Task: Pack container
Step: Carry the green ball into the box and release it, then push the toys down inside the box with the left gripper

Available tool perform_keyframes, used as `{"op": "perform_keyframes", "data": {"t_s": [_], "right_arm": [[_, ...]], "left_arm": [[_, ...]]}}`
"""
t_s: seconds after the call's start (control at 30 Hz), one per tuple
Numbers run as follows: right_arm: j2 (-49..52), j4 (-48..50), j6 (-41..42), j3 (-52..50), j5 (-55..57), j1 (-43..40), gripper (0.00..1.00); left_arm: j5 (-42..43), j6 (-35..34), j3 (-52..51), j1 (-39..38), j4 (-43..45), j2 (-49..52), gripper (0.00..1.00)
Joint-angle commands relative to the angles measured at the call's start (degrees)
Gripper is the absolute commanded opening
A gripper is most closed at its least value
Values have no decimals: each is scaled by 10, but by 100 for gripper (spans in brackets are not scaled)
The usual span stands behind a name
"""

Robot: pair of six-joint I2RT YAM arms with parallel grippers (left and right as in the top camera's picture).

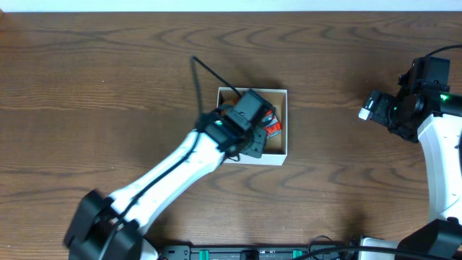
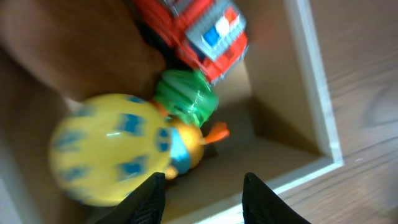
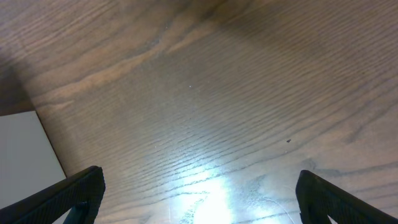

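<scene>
The container [image 1: 281, 154], a small square cardboard box, white outside and brown inside, sits mid-table. My left gripper [image 1: 254, 141] is over its left side, open and empty, fingertips [image 2: 202, 186] well above the box floor [image 2: 261, 134]. Inside lie a yellow ball-like toy with blue marks [image 2: 112, 146], a green and orange toy [image 2: 186, 99] and a red, grey and blue brick vehicle [image 2: 202, 31], also seen from overhead [image 1: 271, 124]. My right gripper [image 3: 199, 193] is wide open and empty over bare wood at the far right [image 1: 372, 107].
The white box rim [image 2: 311, 87] runs along the right of the left wrist view, with wood table beyond. A black cable [image 1: 213, 72] rises from the left arm. A dark strip of equipment [image 1: 253, 253] lies along the table's front edge.
</scene>
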Motion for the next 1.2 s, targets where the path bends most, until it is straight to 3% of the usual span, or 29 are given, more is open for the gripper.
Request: {"op": "perform_keyframes", "data": {"t_s": [0.0, 0.23, 0.47, 0.67, 1.17], "right_arm": [[4, -2, -5, -4, -4, -1, 99], [4, -2, -5, -4, -4, -1, 99], [4, -2, -5, -4, -4, -1, 99], [4, -2, -5, -4, -4, -1, 99], [4, -4, -5, -4, -4, -1, 99]], "left_arm": [[-4, 6, 4, -6, 0, 19, 41], [-12, 23, 15, 1, -8, -7, 41], [-71, 44, 41, 3, -32, -73, 40], [-78, 41, 35, 33, -47, -66, 7], [-56, 23, 30, 37, -52, 75, 6]]}}
